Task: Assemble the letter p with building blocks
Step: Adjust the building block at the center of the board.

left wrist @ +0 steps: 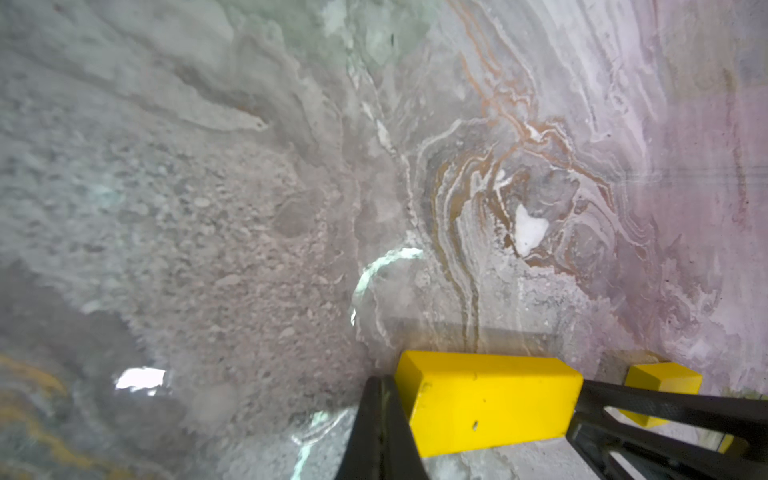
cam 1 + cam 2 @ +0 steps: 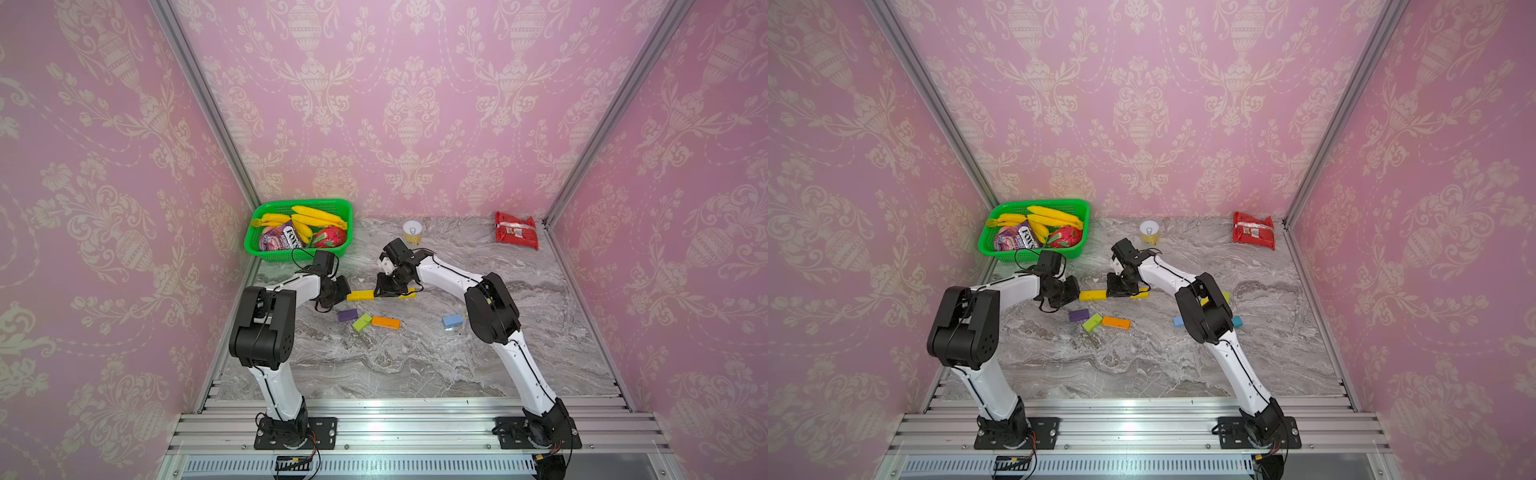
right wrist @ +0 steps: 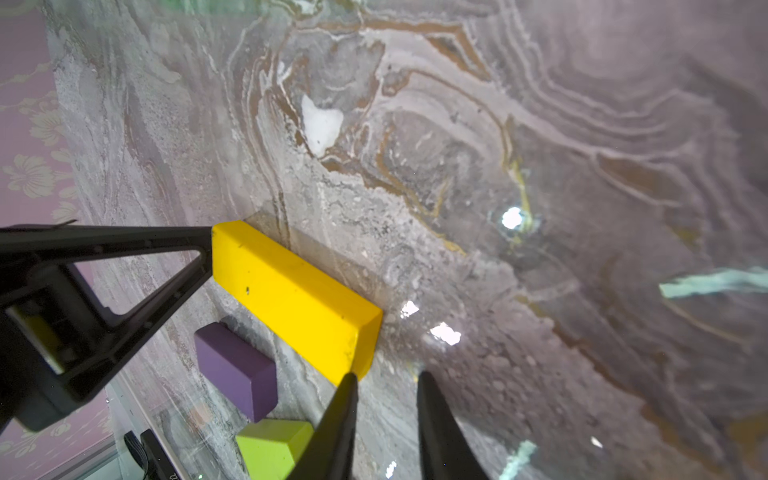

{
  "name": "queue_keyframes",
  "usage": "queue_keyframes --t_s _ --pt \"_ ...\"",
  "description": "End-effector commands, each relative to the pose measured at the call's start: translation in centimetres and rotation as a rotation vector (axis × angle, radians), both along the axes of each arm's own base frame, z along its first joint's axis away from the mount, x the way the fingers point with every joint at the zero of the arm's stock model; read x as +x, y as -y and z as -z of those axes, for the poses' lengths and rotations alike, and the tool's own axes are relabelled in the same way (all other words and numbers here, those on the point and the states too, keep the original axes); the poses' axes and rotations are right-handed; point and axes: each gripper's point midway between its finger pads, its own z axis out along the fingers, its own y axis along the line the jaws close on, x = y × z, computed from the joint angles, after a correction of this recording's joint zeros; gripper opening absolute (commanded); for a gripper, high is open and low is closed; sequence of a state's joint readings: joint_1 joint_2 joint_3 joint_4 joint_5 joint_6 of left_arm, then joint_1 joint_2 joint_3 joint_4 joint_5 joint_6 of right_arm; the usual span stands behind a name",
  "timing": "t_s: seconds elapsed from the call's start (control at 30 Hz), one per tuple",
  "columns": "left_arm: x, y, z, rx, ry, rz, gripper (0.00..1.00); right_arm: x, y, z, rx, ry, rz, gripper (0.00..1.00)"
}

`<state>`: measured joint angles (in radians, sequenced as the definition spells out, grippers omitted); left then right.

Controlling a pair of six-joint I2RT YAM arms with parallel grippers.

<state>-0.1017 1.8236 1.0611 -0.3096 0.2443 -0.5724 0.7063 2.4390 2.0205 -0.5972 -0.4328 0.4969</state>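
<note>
Blocks like these look rigid, light and smooth-painted, so expect them to slide on the polished worktop (image 2: 415,365) rather than tip. The long yellow block (image 3: 295,299) lies flat near the worktop's middle, a little toward its left edge. Your left gripper (image 3: 205,243) is closed and empty, with its tip against one end of that block. Your right gripper (image 3: 386,380) has its jaws slightly parted on nothing, and one finger touches the opposite end. A second yellow block (image 2: 408,295) lies partly under the right gripper, on the side toward the right edge.

For a lift, pinch a block across its narrow width at mid-length. The purple block (image 3: 235,370), lime green block (image 3: 270,449) and orange block (image 2: 385,322) crowd the side toward the front edge. Toward the back edge you have open room until the can (image 2: 412,232) and the green basket (image 2: 266,210) in the back left corner.
</note>
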Motion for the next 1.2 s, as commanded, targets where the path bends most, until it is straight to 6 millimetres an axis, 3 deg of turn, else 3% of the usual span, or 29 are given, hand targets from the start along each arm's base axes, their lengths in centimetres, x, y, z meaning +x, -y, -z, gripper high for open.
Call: queue_keyframes --t_s 0.0,0.13,0.33,0.6,0.93,1.17 --pt "-1.3 -1.5 -0.9 0.075 -0.005 -0.011 0.11 -0.5 -0.2 -2.0 0.006 0.062 -0.041 0.34" --pt "-1.4 -2.9 -2.5 0.132 0.032 -0.044 0.29 -0.3 0.6 -3.3 -0.026 0.104 -0.046 0.42" --pt "-3.6 -3.0 -3.3 0.117 0.032 -0.044 0.29 -2.5 0.7 -4.3 -0.028 0.102 -0.097 0.43" --pt "-6.2 -2.3 -1.1 0.012 -0.012 -0.078 0.31 -5.6 -0.1 -2.5 -0.014 0.035 -0.184 0.46" --pt "-6.2 -3.4 -2.6 0.019 0.044 -0.111 0.43 -7.1 0.0 -0.1 -0.058 -0.019 -0.231 0.49" --pt "-6.3 -3.8 -2.3 0.005 0.038 -0.127 0.43 -7.9 -0.4 1.2 -0.054 -0.052 -0.252 0.50"
